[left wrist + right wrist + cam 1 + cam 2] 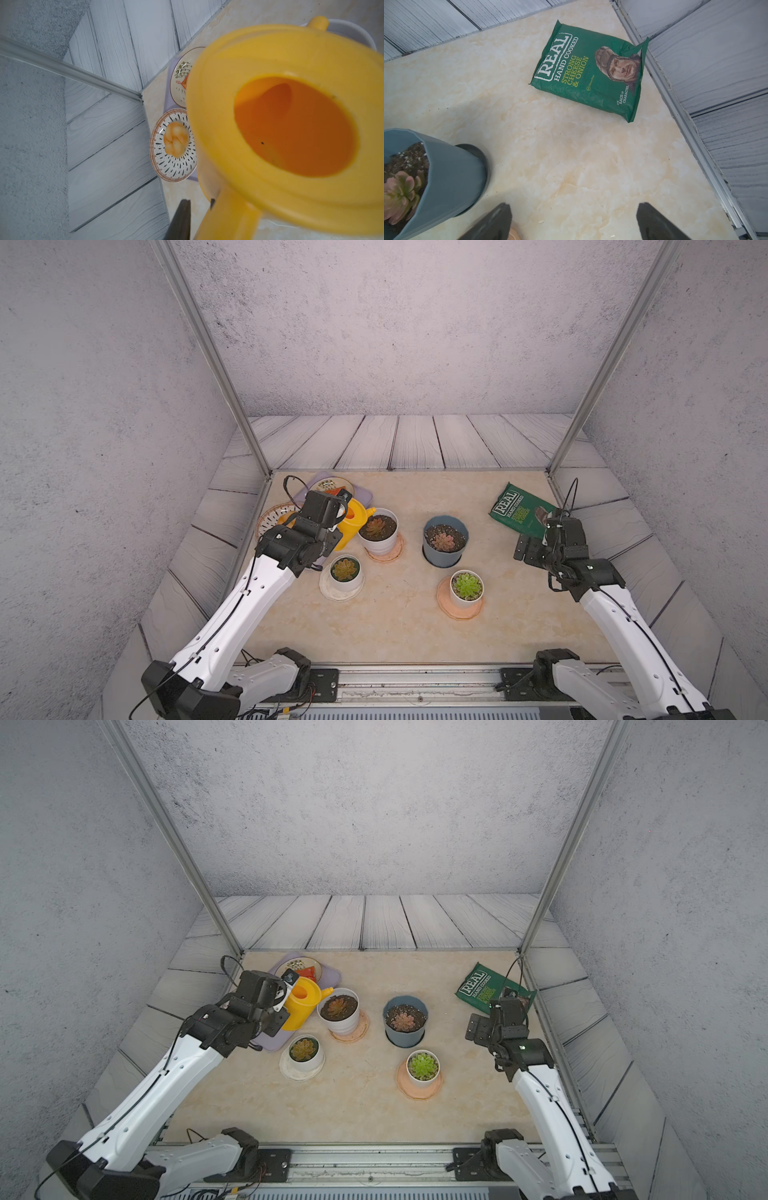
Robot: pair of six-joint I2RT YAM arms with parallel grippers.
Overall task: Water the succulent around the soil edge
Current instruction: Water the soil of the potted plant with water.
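- The succulent [375, 526] we're after is a reddish-brown rosette in dark soil. It sits mid-pot in a ribbed white pot [380, 545] on a peach saucer [397, 552], left of centre on the table [395, 635].
- The yellow watering can [352, 526] is right beside it, tipped toward it, with the spout tip at the pot's rim. The left gripper [197, 205] is clamped on the can's handle.
- Close by we've got a small pot [345, 578] just under the left arm's wrist, a blue pot [444, 553] to the right and a dotted plate [176, 166] past the can.
- The right gripper [575, 216] hangs empty with its fingers spread wide, near the crisp bag [591, 72].
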